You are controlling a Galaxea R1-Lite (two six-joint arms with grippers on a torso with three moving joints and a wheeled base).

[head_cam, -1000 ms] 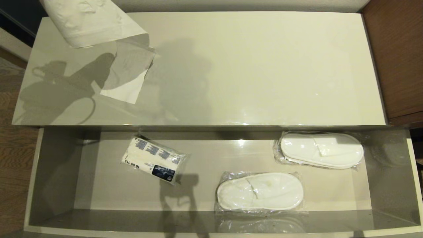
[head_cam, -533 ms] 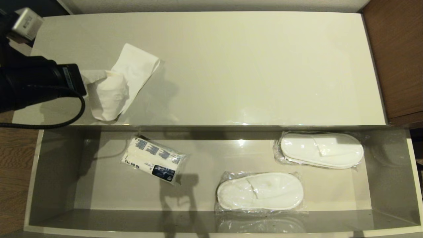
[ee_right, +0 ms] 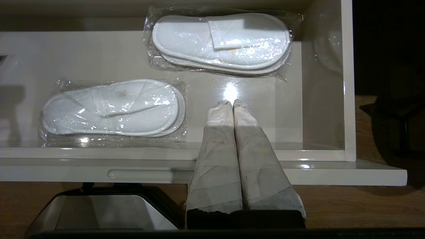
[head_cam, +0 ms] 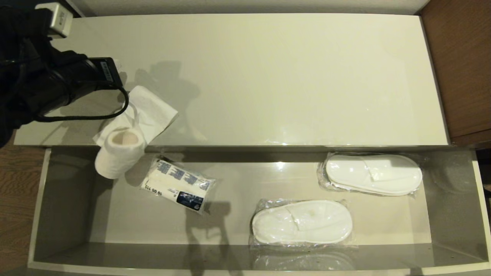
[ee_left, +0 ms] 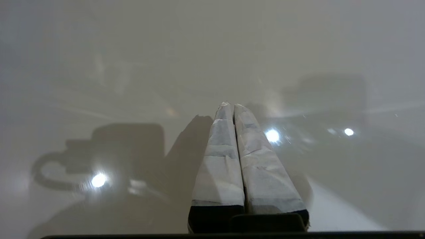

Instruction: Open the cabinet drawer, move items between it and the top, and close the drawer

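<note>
Since the earlier frames your left pincer (ee_left: pixel 229 105) has let go of the paper roll (head_cam: pixel 119 152) and its taped fingers now press together on nothing, pointing at bare cabinet top (head_cam: pixel 287 76). The roll has left the arm and now shows at the front edge of the top, overhanging the open drawer (head_cam: pixel 65 199); whether it is resting, tipping or falling you cannot tell. Its loose tail (head_cam: pixel 149 111) lies on the top just behind it.

Outward from there: a printed packet (head_cam: pixel 177 186) lies on the drawer floor just beside the roll. Two wrapped slipper pairs sit further right, the nearer pair (head_cam: pixel 302 221) and the rear pair (head_cam: pixel 373 174), apart from each other.

Your right pincer (ee_right: pixel 232 102) is parked, fingers together, empty, above the drawer's right end.

Progress, as a judgement: drawer opened; the roll's transfer is unsettled; slippers untouched; closing remains.

Views differ. Only the head view shows the roll, tail and packet. The left wrist view shows only glossy surface and shadows. The right wrist view alone shows the drawer's front edge with a slot (ee_right: pixel 146 174).
</note>
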